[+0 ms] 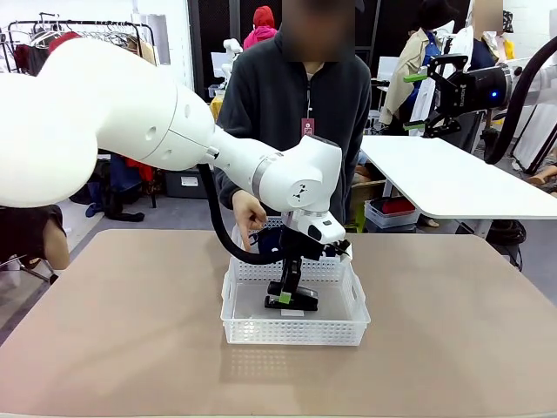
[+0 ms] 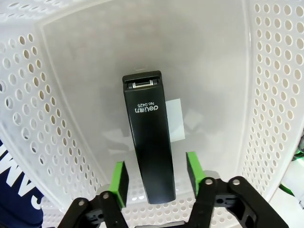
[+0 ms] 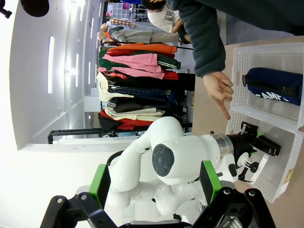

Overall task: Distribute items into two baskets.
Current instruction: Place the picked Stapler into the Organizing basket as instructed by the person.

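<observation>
The black stapler [image 2: 148, 137] lies flat on the floor of the near basket [image 1: 291, 332]. My left gripper [image 2: 156, 176] is down inside that basket [image 2: 266, 95] and stands open, its green pads [image 2: 119, 183] either side of the stapler's near end with a small gap on each side. From the front, the left gripper [image 1: 291, 292] stands over the stapler [image 1: 292, 302]. The navy pouch with white lettering lies in the far basket [image 3: 244, 61]. My right gripper [image 1: 415, 102] hangs high at the right, open and holding nothing.
A person stands at the far edge with a hand [image 1: 250, 212] hovering by the far basket [image 1: 252, 264]. A white table [image 1: 452, 178] stands at back right. Bare tabletop [image 1: 113, 331] lies left and right of the baskets.
</observation>
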Robot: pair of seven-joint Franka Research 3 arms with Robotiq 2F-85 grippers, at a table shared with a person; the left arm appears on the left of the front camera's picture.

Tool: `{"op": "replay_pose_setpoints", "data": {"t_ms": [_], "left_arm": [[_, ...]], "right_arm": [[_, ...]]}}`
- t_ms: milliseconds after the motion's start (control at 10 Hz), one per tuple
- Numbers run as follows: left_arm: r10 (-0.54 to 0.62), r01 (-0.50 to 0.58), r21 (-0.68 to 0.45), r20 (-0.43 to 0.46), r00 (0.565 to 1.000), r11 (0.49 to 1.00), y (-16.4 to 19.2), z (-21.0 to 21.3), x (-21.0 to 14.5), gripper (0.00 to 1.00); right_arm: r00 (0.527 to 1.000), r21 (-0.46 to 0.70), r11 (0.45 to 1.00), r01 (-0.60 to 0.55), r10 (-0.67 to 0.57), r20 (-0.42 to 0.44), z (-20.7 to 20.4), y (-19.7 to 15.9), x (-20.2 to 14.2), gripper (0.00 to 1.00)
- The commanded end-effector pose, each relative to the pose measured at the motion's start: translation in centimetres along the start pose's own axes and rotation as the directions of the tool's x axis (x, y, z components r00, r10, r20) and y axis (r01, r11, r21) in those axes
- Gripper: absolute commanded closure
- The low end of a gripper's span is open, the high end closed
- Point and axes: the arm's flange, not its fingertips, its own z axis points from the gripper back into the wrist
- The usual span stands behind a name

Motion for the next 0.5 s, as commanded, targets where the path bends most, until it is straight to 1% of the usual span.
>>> {"op": "replay_pose_setpoints", "data": {"t_ms": [0,400], "left_arm": [[0.022,-0.022,0.014,-0.029,0.999,1.0,-0.47,0.09,-0.37,0.0],[0.014,-0.013,0.024,-0.027,1.0,1.0,-1.04,1.04,-0.04,0.0]], "right_arm": [[1.0,0.004,1.0,0.005,-0.005,-0.004,0.03,0.24,-0.18,0.0],[1.0,0.004,1.0,0.005,-0.005,-0.004,0.03,0.24,-0.18,0.0]]}}
